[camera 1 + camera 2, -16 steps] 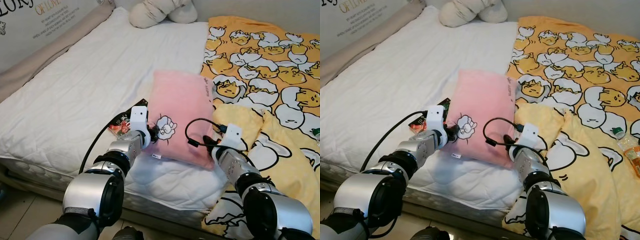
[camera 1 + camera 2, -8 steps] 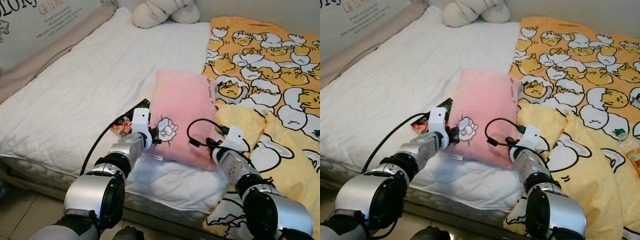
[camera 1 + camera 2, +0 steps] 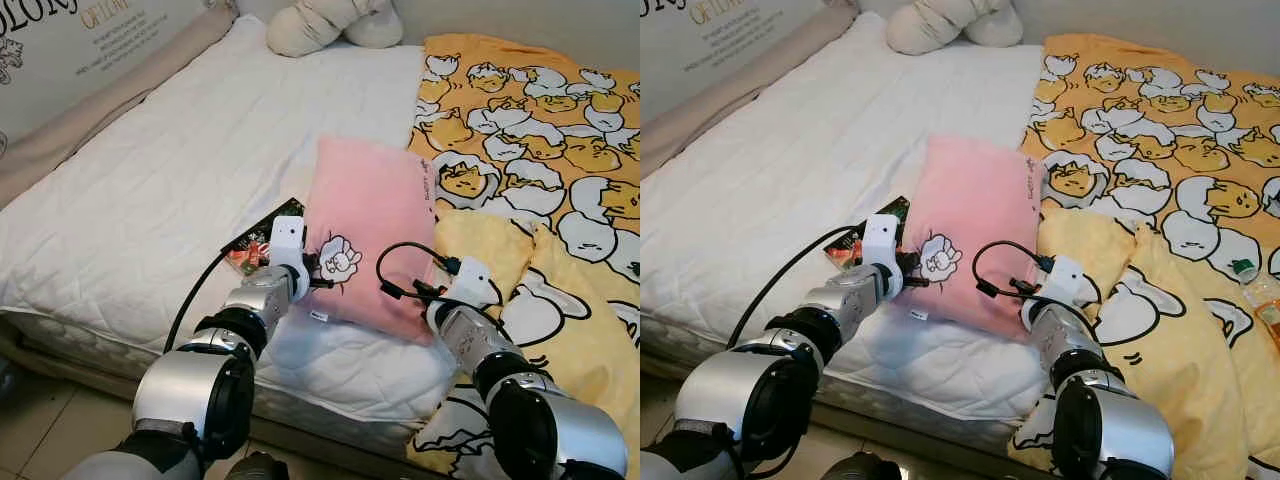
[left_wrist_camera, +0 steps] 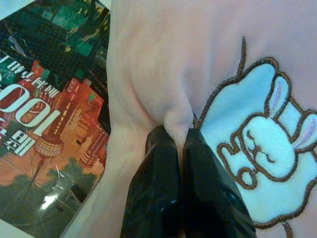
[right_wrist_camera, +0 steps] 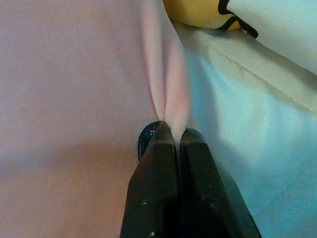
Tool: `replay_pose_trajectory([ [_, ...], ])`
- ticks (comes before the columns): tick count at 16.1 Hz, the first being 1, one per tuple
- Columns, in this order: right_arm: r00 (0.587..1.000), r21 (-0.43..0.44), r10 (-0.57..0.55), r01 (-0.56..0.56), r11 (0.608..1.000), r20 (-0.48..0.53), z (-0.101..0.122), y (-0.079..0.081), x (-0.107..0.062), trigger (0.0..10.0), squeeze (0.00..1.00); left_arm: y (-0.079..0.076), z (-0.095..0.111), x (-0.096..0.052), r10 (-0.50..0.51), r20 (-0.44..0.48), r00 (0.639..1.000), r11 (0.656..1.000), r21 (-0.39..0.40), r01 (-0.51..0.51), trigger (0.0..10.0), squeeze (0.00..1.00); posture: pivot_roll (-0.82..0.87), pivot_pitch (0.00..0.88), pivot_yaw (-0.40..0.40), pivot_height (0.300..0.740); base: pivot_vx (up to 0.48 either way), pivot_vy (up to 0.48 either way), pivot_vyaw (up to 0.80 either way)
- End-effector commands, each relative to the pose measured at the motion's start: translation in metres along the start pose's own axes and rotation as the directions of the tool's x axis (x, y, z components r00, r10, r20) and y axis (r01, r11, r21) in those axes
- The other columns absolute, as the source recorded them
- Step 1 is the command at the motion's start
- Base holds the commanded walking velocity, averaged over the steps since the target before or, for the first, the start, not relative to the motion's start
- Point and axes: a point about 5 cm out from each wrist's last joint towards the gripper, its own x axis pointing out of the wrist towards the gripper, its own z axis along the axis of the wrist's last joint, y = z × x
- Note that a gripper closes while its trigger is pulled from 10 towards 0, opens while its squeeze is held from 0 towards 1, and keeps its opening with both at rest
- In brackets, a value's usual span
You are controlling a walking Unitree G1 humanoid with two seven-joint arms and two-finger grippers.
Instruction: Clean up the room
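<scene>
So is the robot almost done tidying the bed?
Not nearly. Nothing looks put away yet. In hand: the left hand and right hand each pinch a fold of the pink pillow. Left: moving the pillow, the book beside it, and the rumpled yellow blanket.

Your left pincer [image 3: 908, 281] sits at the near left edge of the pink pillow [image 3: 975, 235], right beside its white bunny patch [image 3: 940, 257]. Your right pincer [image 3: 1022, 297] is at the pillow's near right corner, under the looped black cable [image 3: 992, 268]. The fingers of both are closed on folds of the pillow. Just outboard of the left pincer a dark printed booklet [image 3: 862, 237] pokes out from under the pillow, on the white mattress [image 3: 810, 150]. Outboard of the right pincer lies the yellow cartoon blanket [image 3: 1160, 200]. Well beyond both, at the head of the bed, you have a cream cushion [image 3: 952, 22].
</scene>
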Motion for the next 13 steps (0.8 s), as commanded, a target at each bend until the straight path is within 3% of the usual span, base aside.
replay_pose_trajectory([
  [1,0.998,0.012,-0.049,0.049,0.999,-0.035,-0.006,-0.010,-0.001,0.0,0.00,0.005,0.005,-0.001,0.010,0.016,1.000,1.000,0.004,-0.010,0.0,0.00,0.06,0.000,0.002,0.731,0.000,0.000,0.00],
  [2,0.999,0.014,-0.051,0.051,0.999,-0.018,-0.002,-0.009,-0.001,0.0,0.00,0.005,0.008,-0.001,0.004,0.024,1.000,1.000,0.009,-0.004,0.0,0.00,0.05,0.000,0.003,0.731,0.000,0.000,0.00],
  [3,0.999,0.011,-0.008,0.007,1.000,0.054,0.019,0.004,0.001,0.0,0.00,0.007,0.024,-0.002,-0.015,0.077,0.997,0.999,0.048,0.011,0.0,0.00,0.05,0.000,0.010,0.731,0.000,0.000,0.00],
  [5,0.958,-0.068,0.138,-0.124,0.990,0.251,0.073,0.038,-0.001,0.0,0.00,0.001,0.091,-0.011,-0.114,0.294,0.949,0.989,0.127,0.080,0.0,0.00,0.05,0.000,0.016,0.731,0.000,0.000,0.00],
  [6,0.944,-0.079,0.150,-0.132,0.988,0.293,0.083,0.042,-0.003,0.0,0.00,-0.001,0.104,-0.015,-0.138,0.334,0.933,0.983,0.160,0.088,0.0,0.00,0.04,0.000,0.019,0.731,0.000,0.000,0.00],
  [7,0.914,-0.102,0.171,-0.143,0.984,0.369,0.102,0.048,-0.008,0.0,0.00,-0.003,0.127,-0.022,-0.178,0.400,0.899,0.972,0.211,0.098,0.0,0.00,0.04,0.000,0.020,0.731,0.000,0.000,0.00],
  [8,0.836,-0.165,0.224,-0.162,0.973,0.501,0.133,0.061,-0.020,0.0,0.00,-0.006,0.162,-0.037,-0.232,0.500,0.834,0.952,0.293,0.089,0.0,0.00,0.04,0.000,0.020,0.731,0.000,0.000,0.00],
  [9,0.778,-0.226,0.242,-0.132,0.965,0.579,0.151,0.066,-0.030,0.0,0.00,-0.009,0.181,-0.047,-0.274,0.548,0.790,0.934,0.347,0.083,0.0,0.00,0.04,0.000,0.021,0.731,0.000,0.000,0.00],
  [10,0.755,-0.268,0.234,-0.080,0.960,0.612,0.157,0.066,-0.034,0.0,0.00,-0.010,0.189,-0.052,-0.289,0.578,0.763,0.923,0.380,0.062,3.8,0.00,0.03,0.000,0.022,0.731,0.000,0.000,0.00],
  [11,0.722,-0.306,0.235,-0.033,0.951,0.651,0.162,0.067,-0.040,10.0,0.00,-0.012,0.193,-0.056,-0.303,0.604,0.737,0.919,0.390,0.058,10.0,0.00,0.03,0.000,0.019,0.731,0.000,0.000,0.00],
  [13,0.690,-0.317,0.252,-0.035,0.948,0.678,0.165,0.069,-0.044,10.0,0.00,-0.010,0.191,-0.055,-0.291,0.621,0.728,0.922,0.386,0.039,10.0,0.00,0.03,0.000,0.016,0.731,0.000,0.000,0.00],
])
